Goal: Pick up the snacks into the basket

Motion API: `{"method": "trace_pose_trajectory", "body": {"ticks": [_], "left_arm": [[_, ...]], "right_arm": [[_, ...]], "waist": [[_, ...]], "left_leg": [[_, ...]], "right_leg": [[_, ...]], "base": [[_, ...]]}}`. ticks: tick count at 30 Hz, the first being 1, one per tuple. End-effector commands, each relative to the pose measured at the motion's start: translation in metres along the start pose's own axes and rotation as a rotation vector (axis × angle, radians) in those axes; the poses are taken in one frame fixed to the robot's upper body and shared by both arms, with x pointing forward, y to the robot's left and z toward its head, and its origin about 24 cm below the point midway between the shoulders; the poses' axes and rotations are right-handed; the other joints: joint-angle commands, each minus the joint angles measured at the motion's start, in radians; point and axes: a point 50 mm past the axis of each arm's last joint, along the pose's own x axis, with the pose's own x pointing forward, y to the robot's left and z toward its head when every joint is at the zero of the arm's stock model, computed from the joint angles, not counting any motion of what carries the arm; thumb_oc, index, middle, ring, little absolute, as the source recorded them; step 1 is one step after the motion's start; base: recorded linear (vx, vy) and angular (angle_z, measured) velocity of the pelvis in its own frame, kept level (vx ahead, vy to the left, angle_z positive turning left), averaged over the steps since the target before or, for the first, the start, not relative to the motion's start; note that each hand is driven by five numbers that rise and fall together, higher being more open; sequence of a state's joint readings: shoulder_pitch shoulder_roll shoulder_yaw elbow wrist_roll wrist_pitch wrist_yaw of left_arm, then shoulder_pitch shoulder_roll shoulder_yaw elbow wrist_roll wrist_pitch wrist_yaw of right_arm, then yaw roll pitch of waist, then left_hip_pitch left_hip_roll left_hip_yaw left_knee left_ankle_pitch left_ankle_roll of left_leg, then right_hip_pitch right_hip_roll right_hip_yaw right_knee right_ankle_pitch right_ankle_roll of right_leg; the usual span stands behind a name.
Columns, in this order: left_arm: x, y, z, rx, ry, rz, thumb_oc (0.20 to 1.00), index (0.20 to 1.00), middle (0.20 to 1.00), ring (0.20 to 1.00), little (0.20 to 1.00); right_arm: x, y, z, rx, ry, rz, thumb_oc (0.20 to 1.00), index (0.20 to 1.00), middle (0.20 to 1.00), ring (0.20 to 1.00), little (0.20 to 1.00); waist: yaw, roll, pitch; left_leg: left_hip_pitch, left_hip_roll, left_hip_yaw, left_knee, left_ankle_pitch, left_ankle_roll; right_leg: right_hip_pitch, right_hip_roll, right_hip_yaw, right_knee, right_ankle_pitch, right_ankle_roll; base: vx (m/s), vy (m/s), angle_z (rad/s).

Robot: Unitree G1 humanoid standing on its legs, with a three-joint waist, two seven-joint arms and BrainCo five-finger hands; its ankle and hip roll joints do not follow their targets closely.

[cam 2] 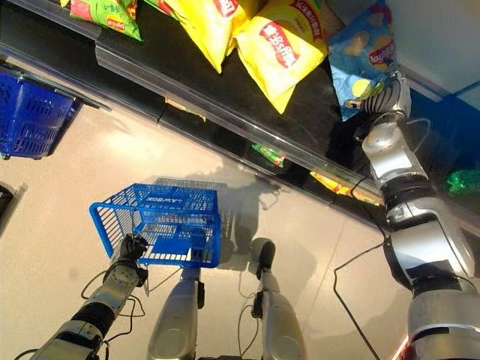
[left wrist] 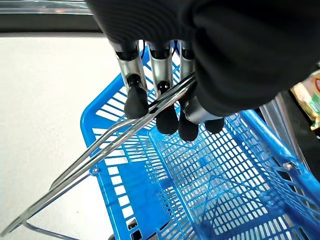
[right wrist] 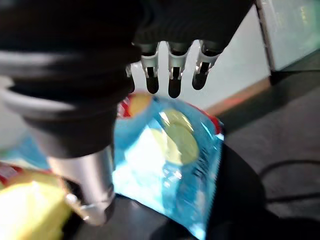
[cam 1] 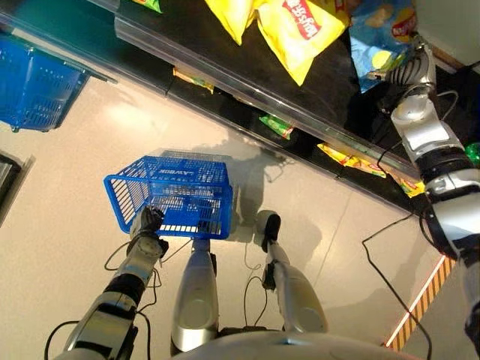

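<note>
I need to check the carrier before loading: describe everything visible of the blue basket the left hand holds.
The blue basket is a plastic shopping basket with slotted lattice walls and floor, a solid rim and thin metal wire handles. It hangs above the pale floor, tilted, its opening facing up. The left hand curls its fingers round the handles. Nothing can be seen inside it.

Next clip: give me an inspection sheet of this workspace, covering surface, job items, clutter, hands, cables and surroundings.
Surface: dark store shelf with a clear plastic front rail, above a pale glossy floor.
Job's things: blue plastic mesh basket, no snacks seen inside; light blue chip bag; yellow chip bags.
Clutter: green snack packets on the shelf; more packets on the lower shelf.
Hands: left robot hand curled round the basket's wire handle; right robot hand at the light blue bag, fingers straight, not closed on it.
Cables: black cables looping at both arms.
Surroundings: second blue basket further left.
</note>
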State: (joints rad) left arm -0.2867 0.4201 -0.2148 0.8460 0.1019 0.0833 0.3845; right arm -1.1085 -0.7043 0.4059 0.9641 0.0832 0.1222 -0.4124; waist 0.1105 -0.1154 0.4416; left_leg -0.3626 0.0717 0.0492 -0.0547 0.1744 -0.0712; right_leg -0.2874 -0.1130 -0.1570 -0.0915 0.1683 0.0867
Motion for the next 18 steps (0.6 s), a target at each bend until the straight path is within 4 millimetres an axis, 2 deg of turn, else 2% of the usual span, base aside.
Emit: {"method": "trace_pose_trajectory", "body": {"ticks": [1, 7, 14, 17, 18], "left_arm": [[-0.005, 0.005, -0.028, 0.126, 0.047, -0.007, 0.2, 0.2, 0.2, 0.2, 0.2], [-0.01, 0.002, -0.033, 0.118, 0.047, -0.017, 0.2, 0.2, 0.2, 0.2, 0.2], [-0.013, -0.001, -0.034, 0.091, 0.035, -0.021, 0.2, 0.2, 0.2, 0.2, 0.2], [-0.016, -0.005, -0.031, 0.085, 0.016, -0.029, 0.2, 0.2, 0.2, 0.2, 0.2], [-0.016, -0.005, -0.031, 0.085, 0.016, -0.029, 0.2, 0.2, 0.2, 0.2, 0.2]], "right_arm": [[0.013, -0.026, 0.018, 0.043, -0.025, -0.056, 1.0, 1.0, 1.0, 1.0, 1.0], [0.013, -0.02, 0.014, 0.112, 0.017, -0.048, 1.0, 1.0, 1.0, 1.0, 1.0], [0.013, -0.017, 0.018, 0.173, 0.026, -0.064, 1.0, 1.0, 1.0, 1.0, 1.0], [0.01, -0.009, 0.022, 0.273, 0.034, -0.086, 1.0, 1.0, 1.0, 1.0, 1.0], [0.01, -0.009, 0.022, 0.273, 0.034, -0.086, 1.0, 1.0, 1.0, 1.0, 1.0]], "waist": [[0.023, 0.047, -0.01], [0.051, 0.061, 0.009], [0.071, 0.075, 0.025], [0.086, 0.101, 0.037], [0.086, 0.101, 0.036]], "left_leg": [[0.001, -0.049, 0.001, -0.033, -0.027, 0.007], [-0.02, -0.054, -0.012, -0.033, -0.022, 0.007], [-0.043, -0.061, -0.019, -0.031, -0.019, 0.01], [-0.059, -0.07, -0.024, -0.031, -0.017, 0.012], [-0.06, -0.07, -0.024, -0.031, -0.017, 0.012]], "right_leg": [[-0.01, -0.036, -0.002, 0.004, 0.032, 0.097], [-0.015, -0.038, -0.015, 0.004, 0.029, 0.1], [-0.031, -0.041, -0.022, 0.004, 0.032, 0.104], [-0.049, -0.047, -0.018, 0.004, 0.036, 0.105], [-0.05, -0.047, -0.018, 0.004, 0.036, 0.105]], "base": [[0.03, 0.007, 0.06], [0.02, 0.005, 0.1], [0.0, 0.002, 0.0], [0.0, 0.033, 0.04], [0.0, 0.031, 0.01]]}}
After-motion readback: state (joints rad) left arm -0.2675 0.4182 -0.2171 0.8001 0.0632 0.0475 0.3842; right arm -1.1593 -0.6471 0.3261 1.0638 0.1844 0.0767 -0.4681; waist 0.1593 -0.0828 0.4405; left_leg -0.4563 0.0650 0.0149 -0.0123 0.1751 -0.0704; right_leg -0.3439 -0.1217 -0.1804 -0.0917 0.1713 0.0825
